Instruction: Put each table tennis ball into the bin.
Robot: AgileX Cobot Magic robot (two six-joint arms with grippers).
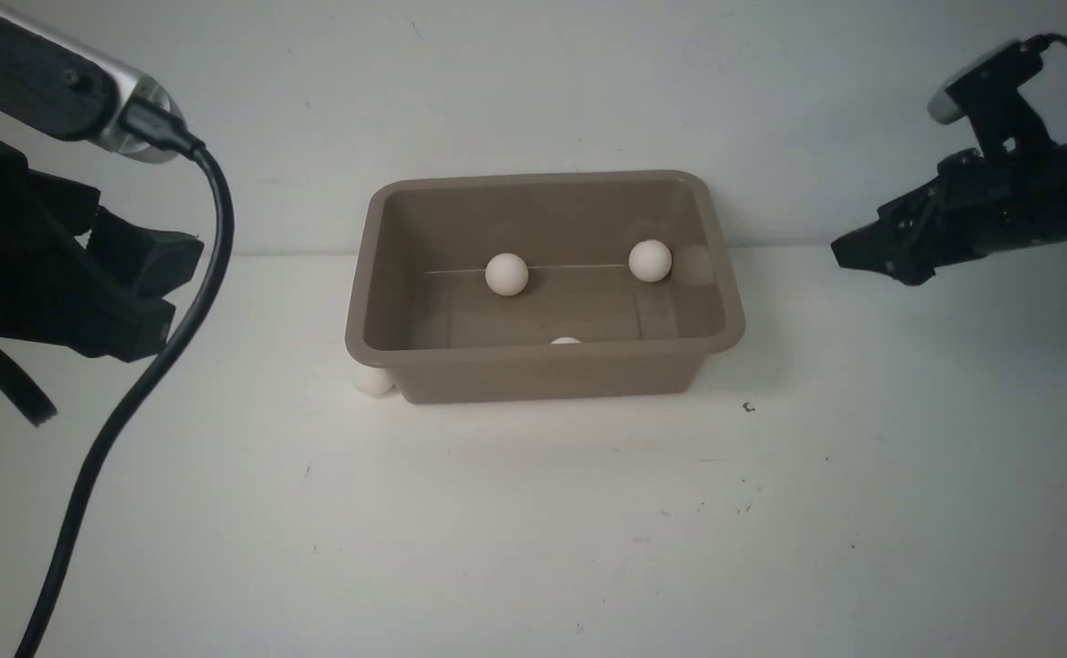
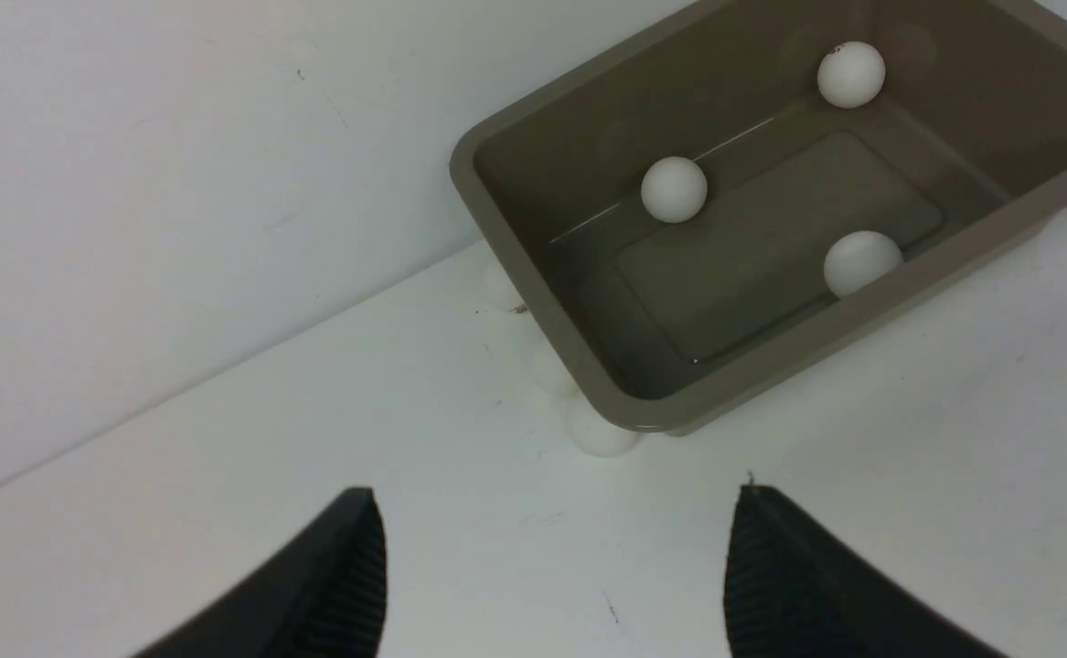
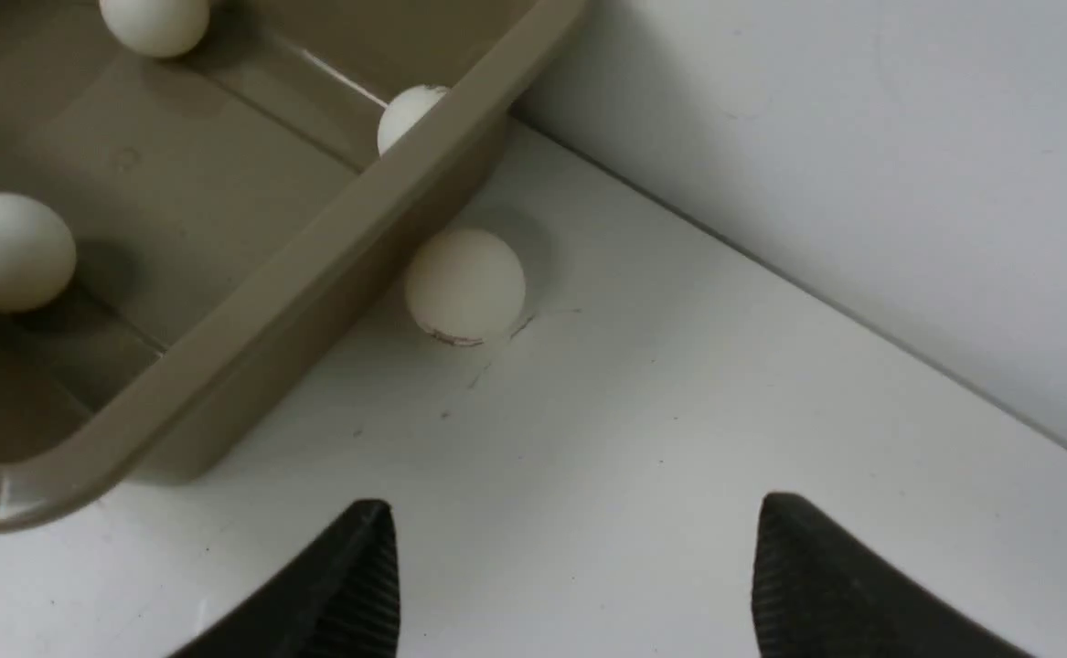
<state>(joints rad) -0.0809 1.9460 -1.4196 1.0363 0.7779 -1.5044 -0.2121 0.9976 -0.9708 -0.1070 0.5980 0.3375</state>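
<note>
Inside the bin [image 1: 496, 379], the nearest ball [image 1: 566, 341] is mostly hidden.

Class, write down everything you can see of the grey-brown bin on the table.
The bin is a rectangular grey-brown tub, seemingly smooth plastic, with rounded corners and a flared rim. It stands upright and open on the white table by the back wall. Three white balls lie inside; other balls nestle against its outer walls.
</note>
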